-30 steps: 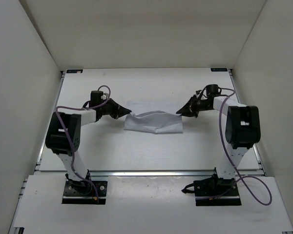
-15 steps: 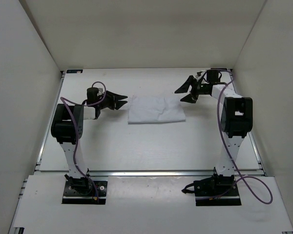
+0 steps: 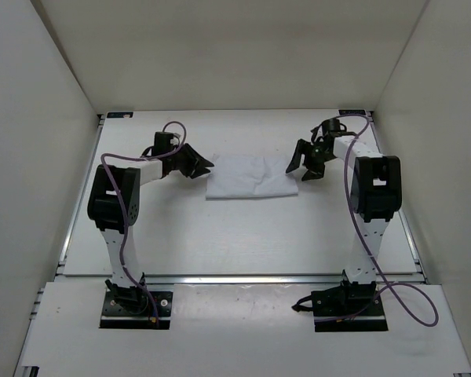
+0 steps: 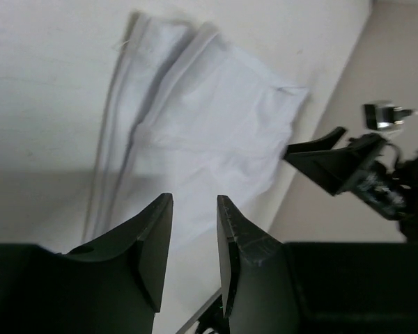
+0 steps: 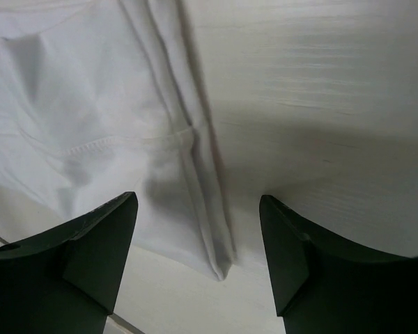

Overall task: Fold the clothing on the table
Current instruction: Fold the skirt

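The worktop (image 3: 220, 236) carried one thing, the cloth (image 3: 250, 177). It lay flat as a lightly creased rectangle, a little toward 12 o'clock of the worktop's middle, with its long sides running from 9 to 3 o'clock. The left tool (image 3: 202, 167) sat just beside the cloth's 9 o'clock end and the right tool (image 3: 298, 171) just beside its 3 o'clock end. Both were released and empty. The left one's jaws stood a modest gap apart and the right one's were spread wide. As far as we could tell, neither touched the fabric.

We judged that the cloth was already doubled at least once and that the step in hand was setting up a further fold. To do it well, we would bring each tool down on a corner at its own end, choosing the two corners on the 6 o'clock side. We would lift only enough to clear the worktop and carry both corners toward 12 o'clock at the same pace, so the crease ran straight.

Seen from the right wrist, the layered edge (image 5: 195, 160) ran as several stacked bands between that tool's fingers (image 5: 97, 243). The left wrist view showed the same stacking at its end (image 4: 125, 139). We therefore thought each pinch should take every layer. A grip on the top band alone would likely peel the cloth open.
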You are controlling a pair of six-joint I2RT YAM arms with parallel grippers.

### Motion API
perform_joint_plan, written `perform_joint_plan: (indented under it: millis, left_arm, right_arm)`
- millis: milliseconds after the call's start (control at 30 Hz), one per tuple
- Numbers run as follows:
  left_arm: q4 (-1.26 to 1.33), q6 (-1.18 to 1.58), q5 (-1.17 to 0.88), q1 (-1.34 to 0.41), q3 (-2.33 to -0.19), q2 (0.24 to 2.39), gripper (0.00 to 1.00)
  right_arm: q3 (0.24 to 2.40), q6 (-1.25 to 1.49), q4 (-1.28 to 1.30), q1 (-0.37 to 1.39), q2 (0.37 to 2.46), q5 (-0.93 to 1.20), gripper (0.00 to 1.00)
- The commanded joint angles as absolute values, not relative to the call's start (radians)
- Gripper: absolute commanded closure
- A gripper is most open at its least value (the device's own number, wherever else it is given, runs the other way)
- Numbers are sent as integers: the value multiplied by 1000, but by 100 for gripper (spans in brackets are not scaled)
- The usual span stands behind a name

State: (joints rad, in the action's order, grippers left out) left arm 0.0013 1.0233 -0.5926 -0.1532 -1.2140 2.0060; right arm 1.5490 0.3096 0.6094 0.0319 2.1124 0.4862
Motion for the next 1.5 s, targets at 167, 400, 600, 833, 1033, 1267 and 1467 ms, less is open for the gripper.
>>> perform_joint_plan:
  millis: [167, 400, 600, 833, 1033, 1267, 1467]
  left_arm:
    - [-302, 769, -398, -210, -1247, 2046, 62]
    - [-403, 696, -354, -320, -1258, 2054, 100]
    - [-299, 773, -379, -432, -1093, 1957, 100]
    - [-239, 822, -393, -477, -1040, 1953, 100]
    - [-241, 825, -387, -469, -1040, 1936, 100]
    - [-242, 833, -391, -463, -1039, 1928, 100]
    - [-212, 842, -414, -454, -1015, 1911, 100]
  right_arm:
    - [1588, 239, 689, 132, 2177, 396, 89]
    - [1456, 249, 675, 107, 2050, 378, 100]
    - [1410, 222, 790, 66, 1919, 261, 100]
    - [1437, 372, 856, 194, 1773, 262, 99]
    - [1509, 505, 796, 388, 1776, 276, 100]
    - [1560, 587, 716, 538, 1867, 305, 100]
    - [1620, 566, 767, 549, 1899, 256, 99]
